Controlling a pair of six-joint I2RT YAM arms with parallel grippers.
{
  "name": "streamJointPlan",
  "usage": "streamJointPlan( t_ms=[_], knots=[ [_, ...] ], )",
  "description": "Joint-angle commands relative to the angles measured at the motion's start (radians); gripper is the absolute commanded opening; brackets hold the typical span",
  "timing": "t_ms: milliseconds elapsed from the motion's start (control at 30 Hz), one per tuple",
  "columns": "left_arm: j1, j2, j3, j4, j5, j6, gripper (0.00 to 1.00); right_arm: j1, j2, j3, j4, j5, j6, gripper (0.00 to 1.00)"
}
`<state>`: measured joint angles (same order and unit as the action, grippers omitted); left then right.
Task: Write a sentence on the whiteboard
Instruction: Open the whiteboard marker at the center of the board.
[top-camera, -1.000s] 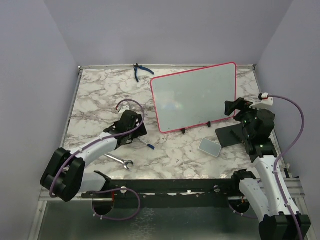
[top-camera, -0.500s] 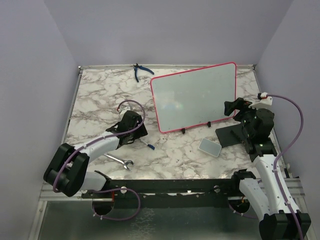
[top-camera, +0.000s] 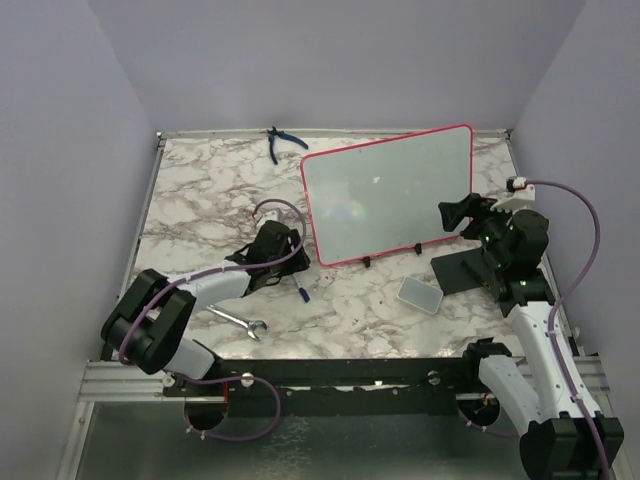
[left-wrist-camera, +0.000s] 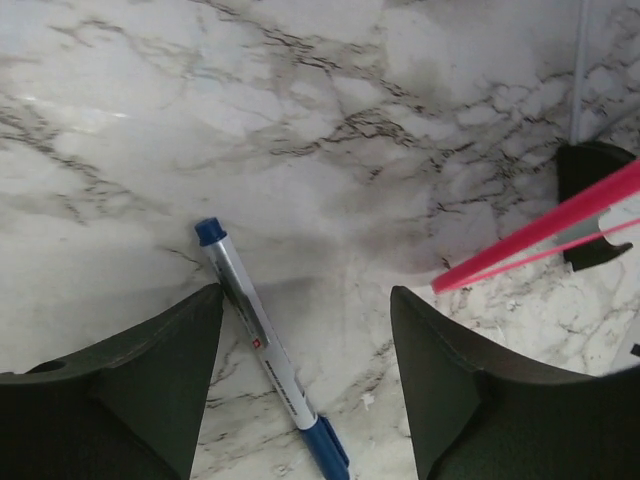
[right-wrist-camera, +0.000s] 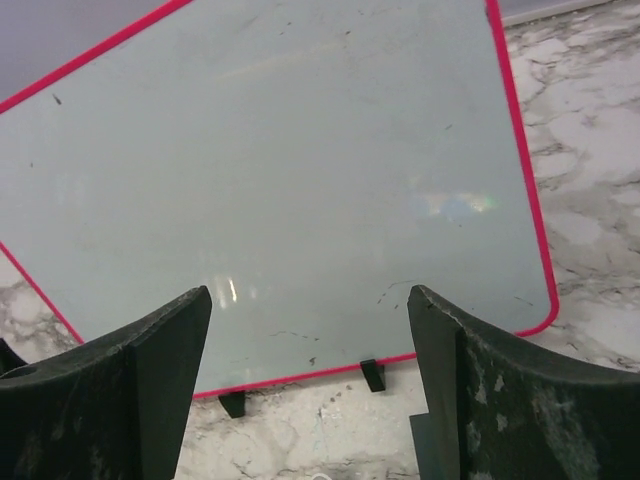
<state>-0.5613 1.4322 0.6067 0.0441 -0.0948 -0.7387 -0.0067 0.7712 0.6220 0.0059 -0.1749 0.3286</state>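
The whiteboard (top-camera: 390, 195) stands tilted on small black feet at the back right, its red-framed face (right-wrist-camera: 280, 180) filling the right wrist view. No sentence shows on it, only faint specks. A blue-capped marker (top-camera: 298, 290) lies flat on the marble. My left gripper (top-camera: 283, 268) is low over it and open. In the left wrist view the marker (left-wrist-camera: 262, 345) lies between the jaws, close against the left fingertip (left-wrist-camera: 200, 320). My right gripper (top-camera: 452, 215) hovers open in front of the board's right lower part, with nothing between its fingers (right-wrist-camera: 150, 350).
Blue-handled pliers (top-camera: 283, 142) lie at the back edge. A wrench (top-camera: 240, 321) lies near the left arm. A small grey pad (top-camera: 420, 295) and a black plate (top-camera: 462, 270) sit at the front right. The board's red corner (left-wrist-camera: 540, 235) is near the left gripper.
My left gripper has slid right over the marker and its jaws have narrowed somewhat. The right gripper has edged slightly left toward the board.
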Motion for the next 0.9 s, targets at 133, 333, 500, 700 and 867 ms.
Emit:
streamJointPlan(
  t_ms=[133,333,500,700,867],
  knots=[
    [-0.083,0.029,-0.034,0.116,0.042,0.032,0.6,-0.001,0.079,0.048,-0.004,-0.255,0.02,0.75],
    [-0.138,-0.058,-0.044,-0.028,-0.119,0.055,0.64,-0.001,0.092,0.043,-0.034,-0.261,0.022,0.73],
    [-0.208,-0.09,-0.031,-0.142,-0.167,0.073,0.63,-0.001,0.099,0.046,-0.033,-0.258,0.028,0.73],
    [-0.293,-0.06,0.003,-0.244,-0.222,0.046,0.54,-0.001,0.096,0.034,-0.034,-0.255,0.038,0.73],
    [-0.341,-0.004,0.035,-0.273,-0.236,0.026,0.4,-0.001,0.095,0.031,-0.039,-0.247,0.034,0.73]
  ],
)
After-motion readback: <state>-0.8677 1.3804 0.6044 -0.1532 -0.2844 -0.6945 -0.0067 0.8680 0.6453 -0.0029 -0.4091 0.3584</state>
